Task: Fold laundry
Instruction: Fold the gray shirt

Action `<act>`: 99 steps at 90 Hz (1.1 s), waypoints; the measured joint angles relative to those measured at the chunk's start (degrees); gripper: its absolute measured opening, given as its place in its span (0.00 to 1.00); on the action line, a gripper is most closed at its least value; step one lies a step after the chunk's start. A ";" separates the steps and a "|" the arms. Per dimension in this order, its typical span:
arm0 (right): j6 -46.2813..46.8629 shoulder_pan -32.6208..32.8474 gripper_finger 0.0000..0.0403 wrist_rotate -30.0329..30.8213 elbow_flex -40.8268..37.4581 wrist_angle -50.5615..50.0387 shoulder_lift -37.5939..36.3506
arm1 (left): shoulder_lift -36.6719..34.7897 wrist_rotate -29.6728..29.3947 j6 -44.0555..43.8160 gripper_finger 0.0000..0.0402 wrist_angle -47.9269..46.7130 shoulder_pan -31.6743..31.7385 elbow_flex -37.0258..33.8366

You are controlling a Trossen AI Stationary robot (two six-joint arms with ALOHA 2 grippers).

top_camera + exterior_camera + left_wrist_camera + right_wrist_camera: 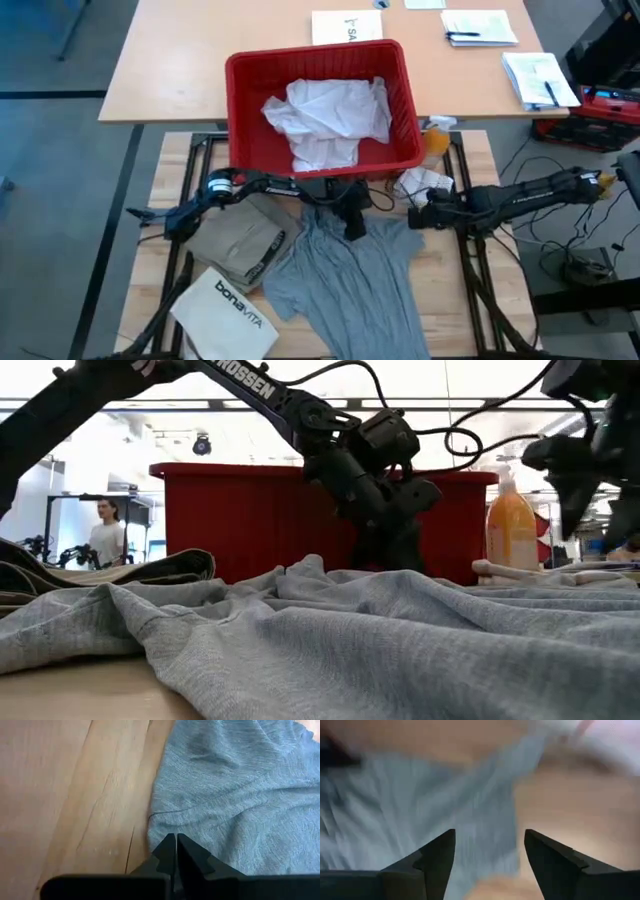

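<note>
Just over the grey T-shirt [235, 800], left gripper [176, 845] closed; right gripper [490, 850] wide open.

High view overhead, straight down; low view table-level; wrist views close above grey T-shirt [350, 270], shared.

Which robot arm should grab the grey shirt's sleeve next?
Probably the right: its gripper is open above the grey shirt sleeve edge. The left gripper is shut at the collar.
</note>
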 joint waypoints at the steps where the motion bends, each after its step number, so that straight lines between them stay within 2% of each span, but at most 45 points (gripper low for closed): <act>1: 0.00 0.53 0.54 -0.50 0.00 0.11 0.18 | -0.01 -0.08 0.01 0.00 -0.01 0.00 0.00; 13: 5.09 8.51 0.48 -2.33 0.00 2.44 2.80 | -0.01 -0.55 0.04 0.00 0.05 0.00 -0.20; 32: 15.29 18.88 0.37 0.40 -0.70 3.17 8.52 | -0.03 -0.55 0.47 0.00 0.26 0.00 -0.22; 47: 23.97 22.07 0.26 7.81 -1.60 2.50 10.94 | -0.03 -0.43 0.47 0.00 0.18 0.00 -0.22; 63: 20.07 21.46 0.19 7.67 -2.68 2.38 8.95 | -0.03 1.10 0.45 0.00 0.06 0.00 -0.22; 80: 14.76 20.09 0.22 8.34 -4.97 4.83 6.46 | -0.03 1.17 0.45 0.00 0.06 -0.02 -0.22; 99: 13.61 17.92 0.39 8.40 -9.52 11.67 5.31 | -0.05 1.17 0.45 0.00 0.08 -0.02 -0.22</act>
